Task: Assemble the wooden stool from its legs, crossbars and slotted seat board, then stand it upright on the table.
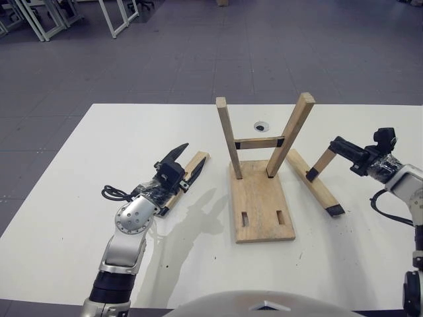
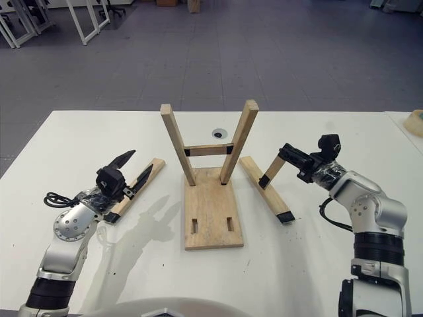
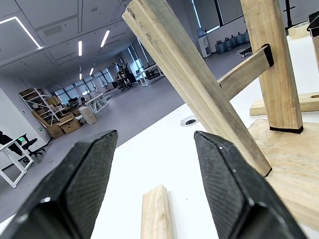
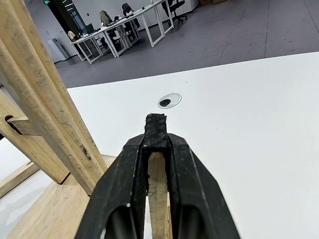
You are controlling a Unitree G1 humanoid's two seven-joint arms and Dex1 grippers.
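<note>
Wooden stool, half-built: its short crossbar (image 1: 322, 162) is pinched in the right tool (image 1: 335, 144) and rises from a leg (image 1: 317, 183) lying toward the worktop's (image 1: 86, 172) right edge. The left tool (image 1: 184, 165), spread wide, straddles a loose leg (image 1: 199, 160). Between them the seat board (image 1: 261, 205) lies flat (a splayed leg pair (image 1: 291, 135) stands in its far slots), well short of the front edge.

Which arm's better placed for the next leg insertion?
Likely right: right gripper is shut on the crossbar joined to the leg beside the seat board. Left gripper hangs open over the loose leg.
</note>
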